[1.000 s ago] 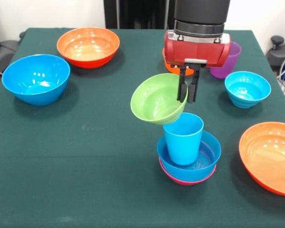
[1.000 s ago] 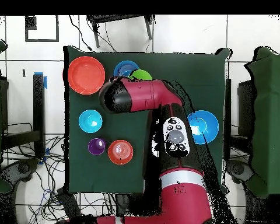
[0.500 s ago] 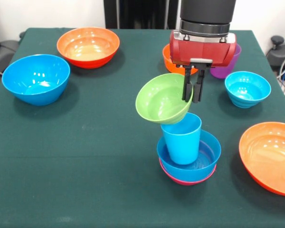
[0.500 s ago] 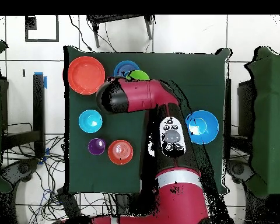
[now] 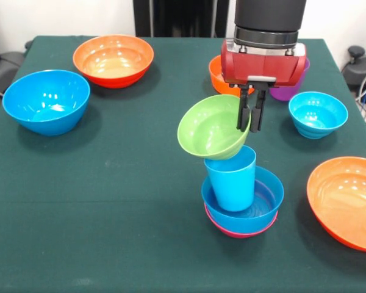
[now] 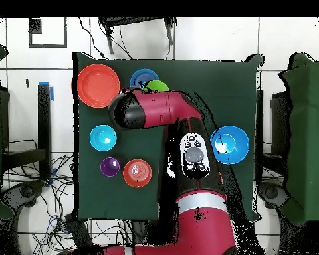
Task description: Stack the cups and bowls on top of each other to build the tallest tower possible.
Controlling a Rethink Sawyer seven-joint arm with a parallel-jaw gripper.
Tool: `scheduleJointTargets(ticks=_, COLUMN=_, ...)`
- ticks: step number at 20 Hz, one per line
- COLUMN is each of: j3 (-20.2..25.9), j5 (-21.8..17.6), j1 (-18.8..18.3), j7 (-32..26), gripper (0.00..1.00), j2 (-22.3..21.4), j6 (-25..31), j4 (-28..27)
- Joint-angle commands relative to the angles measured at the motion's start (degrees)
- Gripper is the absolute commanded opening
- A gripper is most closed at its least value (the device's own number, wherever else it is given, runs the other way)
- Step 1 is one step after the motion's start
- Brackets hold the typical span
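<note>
Since a second ago I am seeing the hand and its green bowl sliding toward the picture's right in the front view, so the bowl is now sitting more squarely over the light blue cup. The hand is pinching the bowl's right rim between closed fingers, and the bowl is hanging tilted, its opening facing the camera and slightly left, its underside touching or just above the cup's rim; I cannot tell which.

The cup is standing upright inside a blue bowl, which is nesting in a pink bowl showing only as a thin rim below: that is the tower, near the middle of the worktop. Around it I am seeing open green cloth to the left and toward the near edge.

To the right, a large orange bowl is lying near the tower and is cut off by the right edge of the picture. Behind the hand, a cyan bowl, the purple cup and a small orange bowl are crowding the far right corner. A second orange bowl is sitting near the far edge at left, and a big blue bowl is close to the left edge.

From overhead, the arm is covering only part of the tower; the blue bowl and part of the green bowl are peeking out.
</note>
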Motion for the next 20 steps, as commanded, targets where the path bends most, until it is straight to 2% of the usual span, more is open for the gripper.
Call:
scheduleJointTargets(ticks=1, j3=1.8, j5=-2.7, j1=0.8, j7=1.1, gripper=0.0, j2=3.3, j6=-1.2, j4=-0.7)
scheduleJointTargets(ticks=20, j3=1.8, j5=-1.8, j1=1.3, j7=0.2, gripper=0.0, j2=2.9, j6=2.9, j4=-2.8)
